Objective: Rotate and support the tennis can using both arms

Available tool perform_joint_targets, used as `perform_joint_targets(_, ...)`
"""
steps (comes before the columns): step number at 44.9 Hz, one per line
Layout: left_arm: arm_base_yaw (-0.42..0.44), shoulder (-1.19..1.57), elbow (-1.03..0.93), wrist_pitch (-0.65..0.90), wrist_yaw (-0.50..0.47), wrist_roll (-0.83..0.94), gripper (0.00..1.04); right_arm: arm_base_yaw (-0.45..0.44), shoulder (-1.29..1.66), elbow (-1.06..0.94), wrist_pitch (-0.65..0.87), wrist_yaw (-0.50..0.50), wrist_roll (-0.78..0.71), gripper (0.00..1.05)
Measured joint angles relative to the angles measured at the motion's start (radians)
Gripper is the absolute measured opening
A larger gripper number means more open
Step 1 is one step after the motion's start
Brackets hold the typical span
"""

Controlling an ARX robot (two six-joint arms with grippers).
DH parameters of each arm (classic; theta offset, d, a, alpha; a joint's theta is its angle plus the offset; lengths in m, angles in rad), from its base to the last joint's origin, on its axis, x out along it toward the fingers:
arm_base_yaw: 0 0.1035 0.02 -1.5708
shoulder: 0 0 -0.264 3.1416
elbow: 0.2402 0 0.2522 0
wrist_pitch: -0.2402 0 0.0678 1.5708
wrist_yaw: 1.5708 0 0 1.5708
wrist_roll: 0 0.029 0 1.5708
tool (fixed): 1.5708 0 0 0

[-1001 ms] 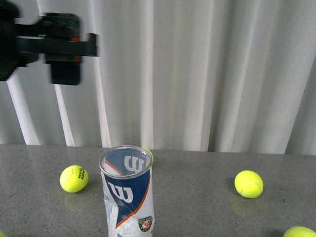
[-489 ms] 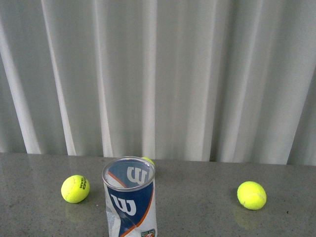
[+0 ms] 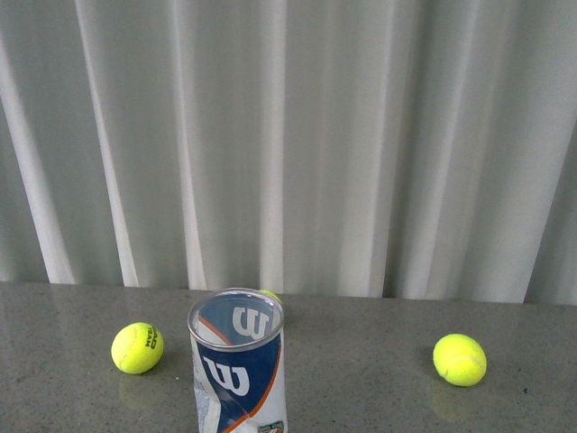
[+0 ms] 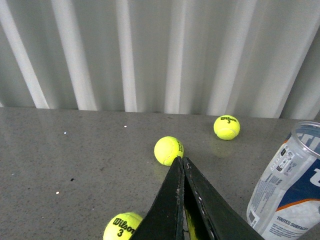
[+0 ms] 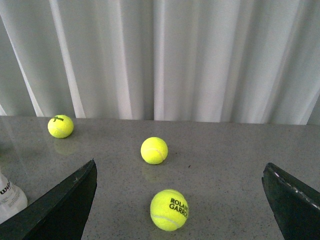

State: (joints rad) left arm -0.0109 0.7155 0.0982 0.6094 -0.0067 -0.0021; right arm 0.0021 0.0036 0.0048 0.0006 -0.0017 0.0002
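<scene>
The tennis can [image 3: 237, 370] stands upright and open-topped on the grey table, low in the front view. It has a white, navy and orange Wilson label. No arm shows in the front view. In the left wrist view the can [image 4: 290, 192] stands beside my left gripper [image 4: 180, 161], which is shut and empty, apart from the can. In the right wrist view my right gripper [image 5: 180, 200] is open wide and empty, and only the can's white base [image 5: 9, 199] shows at the picture's edge.
Yellow-green tennis balls lie on the table: one left of the can [image 3: 137, 347], one right [image 3: 459, 359], one just behind the can's rim [image 3: 269, 294]. Balls [image 4: 168, 150] [image 4: 121, 226] lie near the left fingers. A ball [image 5: 169, 209] lies between the right fingers. White curtain [image 3: 288, 135] behind.
A second ago a black arm showed at the upper left of the front view; it has left the view. The view has tilted up a little. The can and balls have not moved.
</scene>
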Motion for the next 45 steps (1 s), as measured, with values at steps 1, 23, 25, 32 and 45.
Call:
perform_joint_targets(1,0.004,-0.016,-0.006,-0.01,0.0,0.0,0.04,0.0,0.0,0.0,0.0,0.0,0.0,0.98)
perform_joint_targets(23,0.009,-0.247,-0.074,-0.144,0.006,0.0,0.04,0.0,0.0,0.0,0.0,0.0,0.0,0.98)
perform_joint_targets(25,0.009,-0.274,-0.074,-0.17,0.006,0.0,0.04,0.0,0.0,0.0,0.0,0.0,0.0,0.98)
perform_joint_targets(32,0.009,-0.359,-0.074,-0.251,0.006,0.0,0.04,0.0,0.0,0.0,0.0,0.0,0.0,0.98)
perform_joint_targets(45,0.009,-0.466,-0.074,-0.356,0.006,0.0,0.04,0.0,0.0,0.0,0.0,0.0,0.0,0.98)
